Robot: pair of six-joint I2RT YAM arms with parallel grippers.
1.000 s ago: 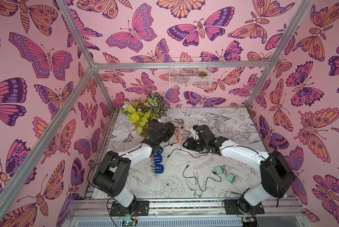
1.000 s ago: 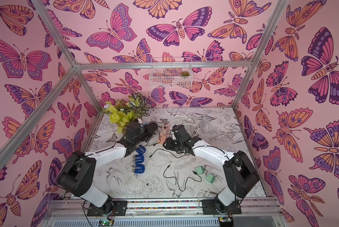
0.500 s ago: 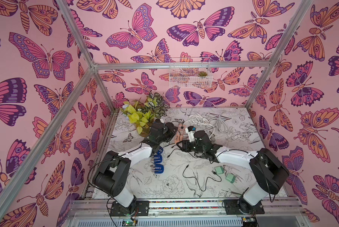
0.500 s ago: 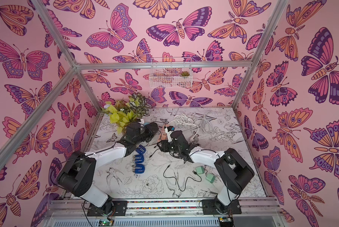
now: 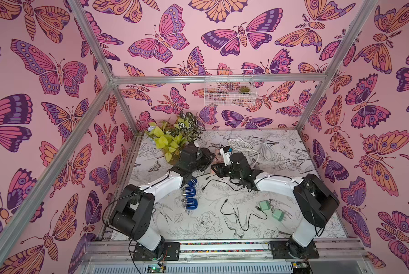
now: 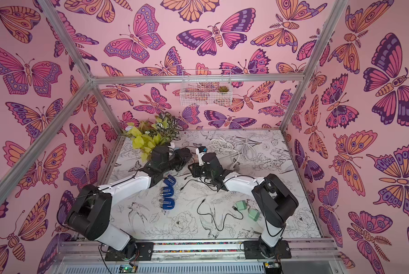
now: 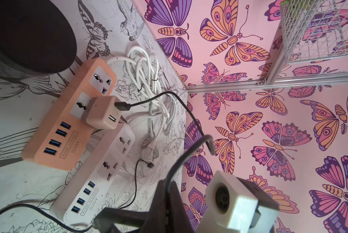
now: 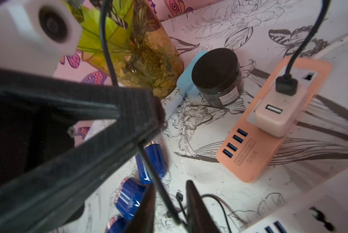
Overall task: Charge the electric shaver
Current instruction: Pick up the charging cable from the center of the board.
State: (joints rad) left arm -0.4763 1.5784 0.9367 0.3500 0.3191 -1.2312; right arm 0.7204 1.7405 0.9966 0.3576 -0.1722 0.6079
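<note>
Pinching the charge cable w/ L tool, R tool set around its loose end.
L tool [image 7: 166,193] is clenched on the black cable [image 7: 189,113], which runs from the beige adapter [image 7: 103,113] plugged into the orange power strip [image 7: 54,141]. R tool [image 8: 171,186]: jaws apart w/ the cable's free end hanging between them, no grip that I can see. Three blue shavers [image 5: 190,191] lie in a row on the worktop [image 5: 210,225], just beside my L arm, nothing touching them.
</note>
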